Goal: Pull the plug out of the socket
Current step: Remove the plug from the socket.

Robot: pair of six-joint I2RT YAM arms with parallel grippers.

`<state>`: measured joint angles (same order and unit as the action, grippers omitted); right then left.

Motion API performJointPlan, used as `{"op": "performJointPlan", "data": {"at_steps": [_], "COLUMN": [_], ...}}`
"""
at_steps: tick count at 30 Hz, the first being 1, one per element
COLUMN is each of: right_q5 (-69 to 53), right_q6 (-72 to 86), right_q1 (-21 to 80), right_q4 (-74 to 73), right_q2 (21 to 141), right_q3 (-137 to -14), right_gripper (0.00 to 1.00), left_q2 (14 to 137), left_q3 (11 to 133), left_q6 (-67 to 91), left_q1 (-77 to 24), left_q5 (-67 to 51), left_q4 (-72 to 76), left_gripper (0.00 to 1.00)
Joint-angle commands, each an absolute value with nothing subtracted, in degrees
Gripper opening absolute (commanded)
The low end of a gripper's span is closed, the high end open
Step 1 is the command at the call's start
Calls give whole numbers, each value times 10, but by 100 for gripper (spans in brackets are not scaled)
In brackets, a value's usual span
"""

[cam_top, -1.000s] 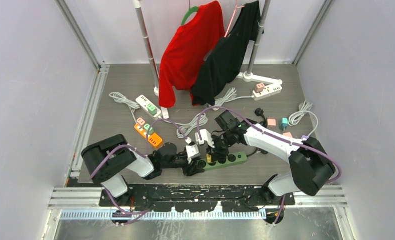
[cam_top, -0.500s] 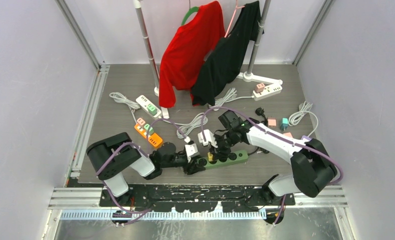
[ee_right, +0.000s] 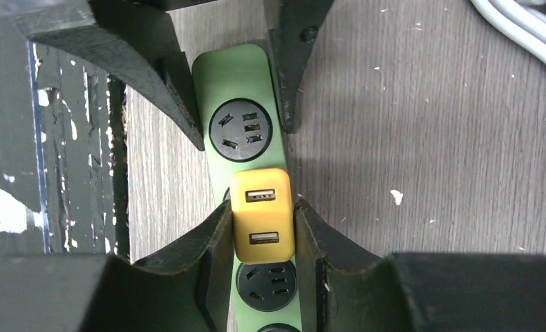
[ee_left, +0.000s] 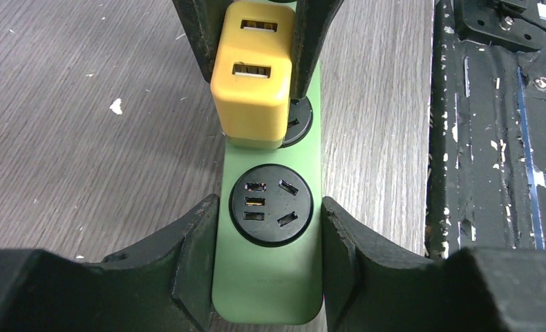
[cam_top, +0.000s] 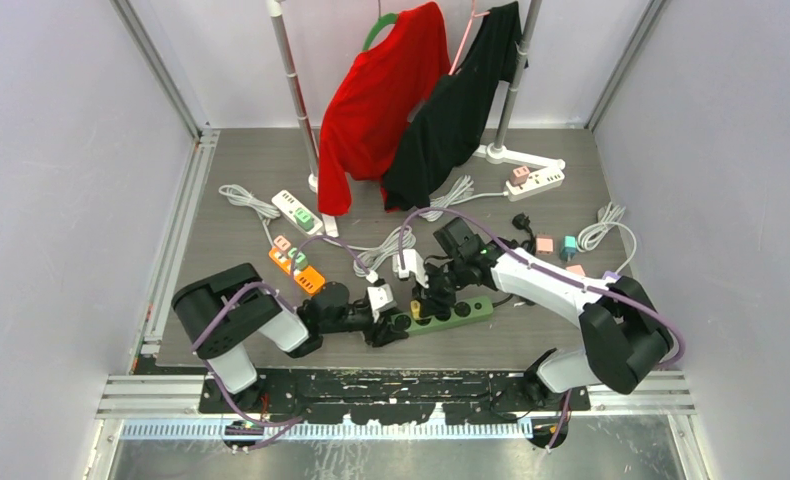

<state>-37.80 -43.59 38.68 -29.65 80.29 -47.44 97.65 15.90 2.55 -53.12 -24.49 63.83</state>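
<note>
A green power strip (cam_top: pixel 466 313) with round black sockets lies on the grey floor near the arms. A yellow USB plug (cam_top: pixel 417 309) stands on its second socket from the left end. My left gripper (cam_top: pixel 395 326) clamps the strip's end; in the left wrist view (ee_left: pixel 269 216) its jaws press both sides of the strip (ee_left: pixel 269 277), just below the plug (ee_left: pixel 251 76). My right gripper (cam_top: pixel 425 300) is shut on the plug; in the right wrist view (ee_right: pixel 262 225) both jaws touch the sides of the plug (ee_right: pixel 262 207). The strip (ee_right: pixel 232 76) runs on beyond it.
An orange strip (cam_top: pixel 297 268) and a white strip (cam_top: pixel 296 210) lie at left, and another white strip (cam_top: pixel 534 180) at back right. Small pink (cam_top: pixel 543 244) and teal (cam_top: pixel 569 245) adapters sit at right. White cables (cam_top: pixel 381 252) lie behind. Red (cam_top: pixel 381 95) and black (cam_top: pixel 461 110) shirts hang on the rack.
My right gripper has stayed in place over the strip, and still grips the yellow plug. My left gripper has stayed at the strip's end.
</note>
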Motion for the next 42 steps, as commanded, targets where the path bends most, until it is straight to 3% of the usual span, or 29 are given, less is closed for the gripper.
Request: {"op": "performJointPlan", "data": {"at_steps": [1, 6, 12, 15, 20, 23, 32, 37, 42], "right_q5": [-427, -459, -508, -502, -463, -450, -472, -527, -528], "right_q6": [-315, -455, -665, -624, -357, -278, -430, -651, -610], "right_q1": [376, 325, 337, 375, 410, 409, 307, 317, 376], "right_q4": [-178, -270, -428, -395, -191, -134, -266, -454, -415], "right_q2": [806, 776, 772, 780, 787, 795, 754, 772, 773], "right_q3": [-489, -485, -481, -484, -484, -478, -493, -506, -506], "right_gripper": [1, 1, 1, 1, 1, 1, 1, 1, 1], "left_q2": [987, 969, 972, 964, 963, 974, 982, 981, 973], "left_q3": [174, 158, 169, 170, 190, 199, 174, 168, 172], "left_q6": [4, -3, -2, -3, -4, 0, 12, 15, 15], "left_q1": [-526, -523, -519, -519, -519, -519, -518, -514, -512], "left_q5": [-186, -166, -167, -170, -176, -176, -151, -152, -147], "left_q4": [578, 559, 539, 534, 508, 508, 526, 527, 508], "left_gripper": [0, 0, 0, 0, 0, 0, 0, 0, 0]}}
